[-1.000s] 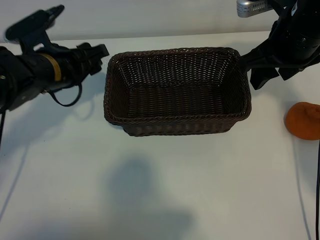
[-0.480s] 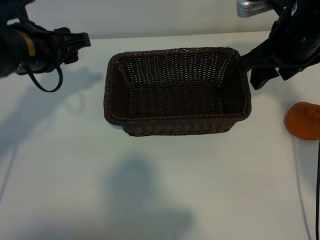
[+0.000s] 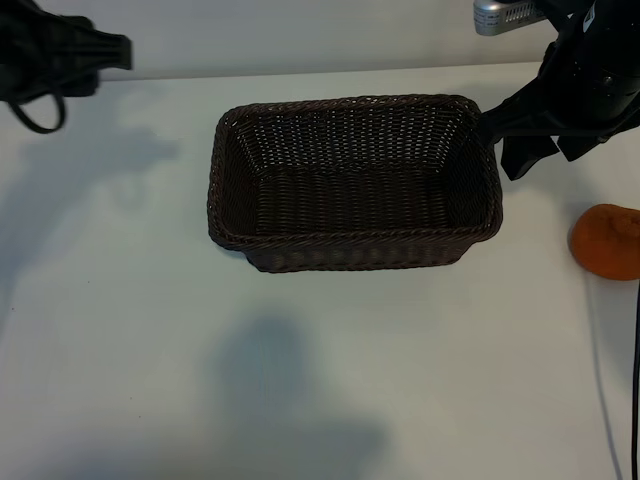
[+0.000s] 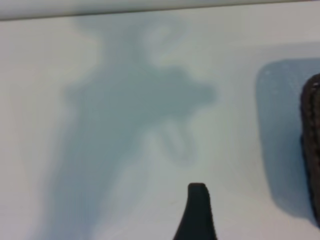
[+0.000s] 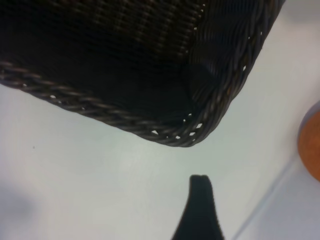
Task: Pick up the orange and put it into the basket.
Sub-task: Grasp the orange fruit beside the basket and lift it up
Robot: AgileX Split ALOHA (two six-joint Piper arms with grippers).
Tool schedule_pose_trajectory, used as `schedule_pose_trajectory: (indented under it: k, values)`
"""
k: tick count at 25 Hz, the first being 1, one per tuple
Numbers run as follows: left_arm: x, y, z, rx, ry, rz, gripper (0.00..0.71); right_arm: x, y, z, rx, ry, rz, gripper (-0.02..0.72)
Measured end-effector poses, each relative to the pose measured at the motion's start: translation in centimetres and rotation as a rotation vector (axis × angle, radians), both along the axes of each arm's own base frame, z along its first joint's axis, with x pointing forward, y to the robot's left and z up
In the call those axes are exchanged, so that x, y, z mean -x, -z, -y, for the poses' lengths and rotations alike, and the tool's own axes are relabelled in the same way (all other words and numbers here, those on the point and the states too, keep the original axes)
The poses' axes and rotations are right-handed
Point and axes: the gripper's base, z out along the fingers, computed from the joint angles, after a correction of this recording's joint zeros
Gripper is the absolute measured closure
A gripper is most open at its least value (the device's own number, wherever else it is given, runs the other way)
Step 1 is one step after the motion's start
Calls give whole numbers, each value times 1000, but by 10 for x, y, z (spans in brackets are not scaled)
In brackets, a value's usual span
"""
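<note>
White table (image 3: 120,330) with a matte surface. Grey shadows (image 3: 290,390) lie on its near part. A thin cable (image 3: 634,400) runs down its right edge.

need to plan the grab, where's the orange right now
In the exterior view the orange sits on the table at the far right edge, right of the basket, below the right claw.

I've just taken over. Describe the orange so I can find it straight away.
Start at the dark wicker basket in the middle of the white table. Look past its right end to the table's right edge, below the right gripper. The orange is the only bright, round thing there.
</note>
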Motion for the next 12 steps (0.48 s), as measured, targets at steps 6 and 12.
schedule_pose_trajectory:
  k: [6,12]
  values:
    - [27,-32,-20,18,-23,95,114,0,0,0,1,0,-4,156]
    - [54,-61,-60,82,-64,170,114,0,0,0,1,0,-4,156]
